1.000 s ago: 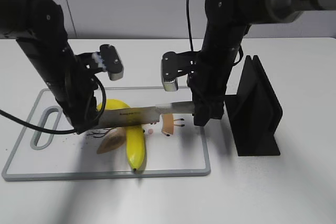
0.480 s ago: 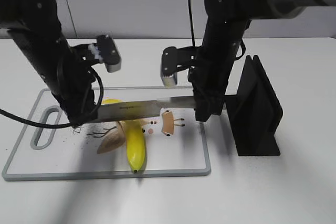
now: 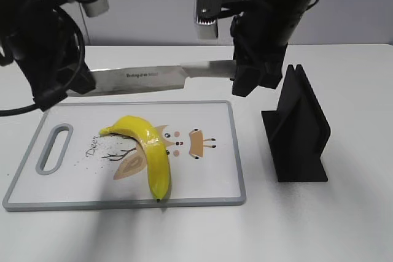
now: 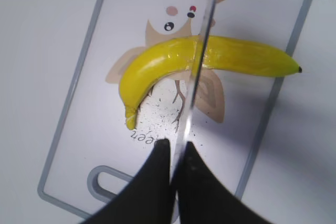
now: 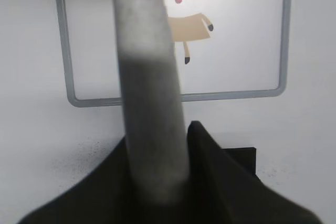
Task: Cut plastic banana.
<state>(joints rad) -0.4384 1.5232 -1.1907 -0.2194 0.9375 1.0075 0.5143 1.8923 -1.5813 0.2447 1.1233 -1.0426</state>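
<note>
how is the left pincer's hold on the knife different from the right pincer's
The left pincer pinches the thin tip end of the long silver kitchen knife, blade edge-on between its fingers; the right pincer clamps the thick handle end. In the exterior view the left sits beyond the white cutting board's left corner, the right near the black stand. Both are shut, holding it level above the glossy yellow plastic banana.

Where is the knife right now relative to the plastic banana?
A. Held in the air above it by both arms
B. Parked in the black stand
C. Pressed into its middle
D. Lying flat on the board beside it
A: the knife hangs clear above the plastic banana, with the left gripper at its tip and the right gripper at its handle.
</note>
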